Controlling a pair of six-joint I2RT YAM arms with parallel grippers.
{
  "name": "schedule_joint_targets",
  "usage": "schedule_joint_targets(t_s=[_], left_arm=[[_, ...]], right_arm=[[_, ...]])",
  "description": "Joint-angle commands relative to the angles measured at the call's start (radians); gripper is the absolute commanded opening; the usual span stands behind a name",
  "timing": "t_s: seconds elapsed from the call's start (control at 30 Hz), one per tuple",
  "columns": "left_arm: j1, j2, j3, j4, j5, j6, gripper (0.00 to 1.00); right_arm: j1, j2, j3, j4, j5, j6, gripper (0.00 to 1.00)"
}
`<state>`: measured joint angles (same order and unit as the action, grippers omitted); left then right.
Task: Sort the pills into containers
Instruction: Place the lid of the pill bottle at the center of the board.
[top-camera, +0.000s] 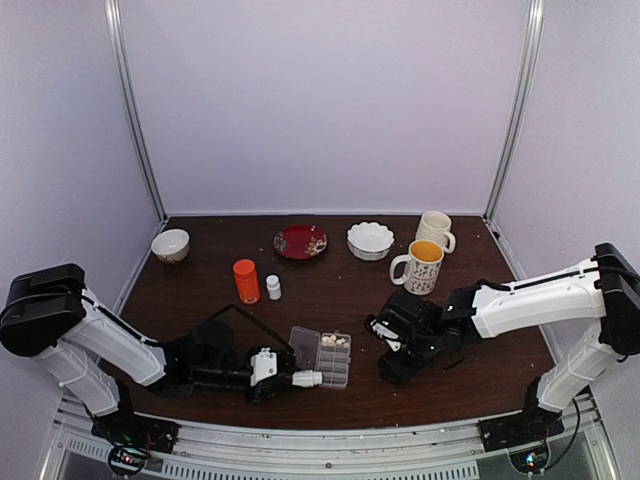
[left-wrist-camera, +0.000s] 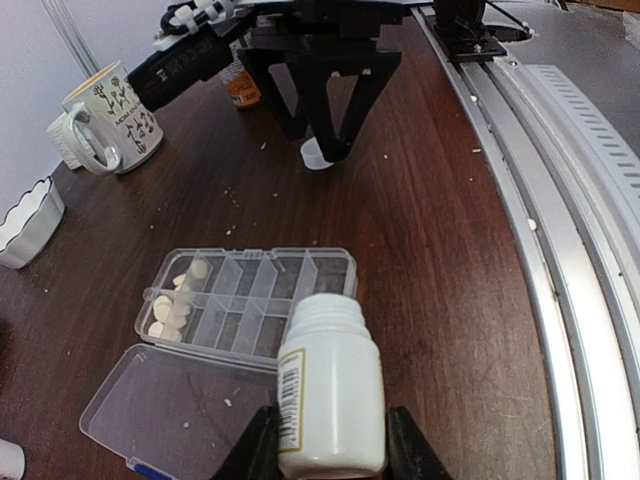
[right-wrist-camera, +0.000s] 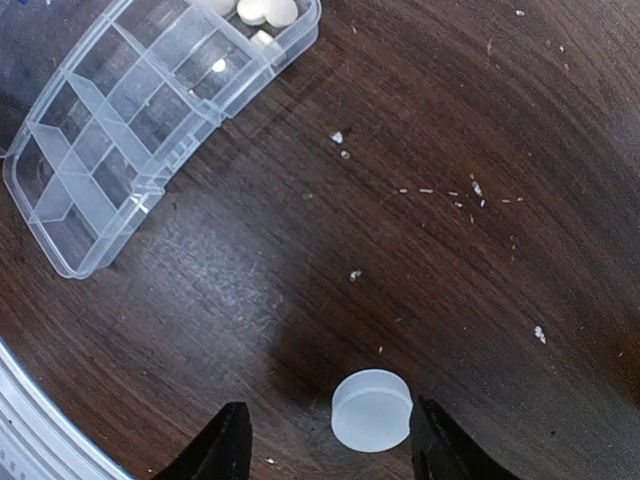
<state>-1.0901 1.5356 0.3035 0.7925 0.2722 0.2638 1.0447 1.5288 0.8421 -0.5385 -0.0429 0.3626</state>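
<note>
From above, the left gripper (top-camera: 296, 379) lies low over the near table (top-camera: 200, 300), pinching a white bottle (top-camera: 306, 379) on its side, mouth toward the pill box (top-camera: 335, 362). The box's clear lid (top-camera: 303, 347) is folded open on the left. Pills (top-camera: 330, 342) show as pale specks in the far cells only; their count cannot be made out. The right gripper (top-camera: 388, 362) is a dark mass just right of the box, and its jaws are unreadable here. Farther back stand an orange bottle (top-camera: 246, 281), a small white bottle (top-camera: 273, 287), a bowl (top-camera: 170, 245), a red plate (top-camera: 300, 241), a scalloped dish (top-camera: 370, 240) and 2 mugs (top-camera: 422, 266).

The left wrist view shows the white bottle clamped between both fingers (left-wrist-camera: 255, 450), its lower end cut off by the frame. Beyond it the box's 2 rows of cells lie open, with the pills in the leftmost cells. The orange bottle is mostly hidden behind the right arm.

In the right wrist view the jaws stand spread, gripping nothing. A white cap (right-wrist-camera: 371, 410) lies flat on the table between the fingers (right-wrist-camera: 228, 445), close to the right one; whether it touches that finger cannot be told. The pill box is cropped at the upper left, so only a few pills peek in at the top edge. Pale crumbs (right-wrist-camera: 440, 190) dot the wood.
</note>
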Motion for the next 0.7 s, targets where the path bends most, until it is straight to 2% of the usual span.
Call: schedule_joint_targets(t_s=[0.0, 0.07, 0.2, 0.33, 0.43, 0.57, 0.67], left_arm=[[0.007, 0.024, 0.024, 0.067, 0.014, 0.018, 0.05], [0.006, 0.032, 0.026, 0.075, 0.011, 0.017, 0.05], [0.011, 0.052, 0.026, 0.101, -0.008, 0.005, 0.06], [0.021, 0.063, 0.037, 0.098, -0.004, -0.006, 0.06], [0.025, 0.068, 0.047, 0.088, -0.007, -0.011, 0.05], [0.027, 0.071, 0.062, 0.065, -0.017, -0.018, 0.05], [0.026, 0.076, 0.075, 0.046, -0.019, -0.02, 0.05]], right_arm=[[0.0, -0.04, 0.034, 0.017, 0.009, 0.018, 0.56], [0.005, -0.07, 0.036, 0.05, -0.004, 0.029, 0.55], [0.026, -0.127, 0.024, 0.188, -0.094, 0.058, 0.41], [0.044, -0.147, -0.01, 0.356, -0.198, 0.106, 0.22], [0.055, -0.146, -0.054, 0.492, -0.254, 0.147, 0.0], [0.088, -0.123, -0.083, 0.642, -0.276, 0.188, 0.0], [0.103, -0.071, -0.061, 0.671, -0.293, 0.204, 0.0]])
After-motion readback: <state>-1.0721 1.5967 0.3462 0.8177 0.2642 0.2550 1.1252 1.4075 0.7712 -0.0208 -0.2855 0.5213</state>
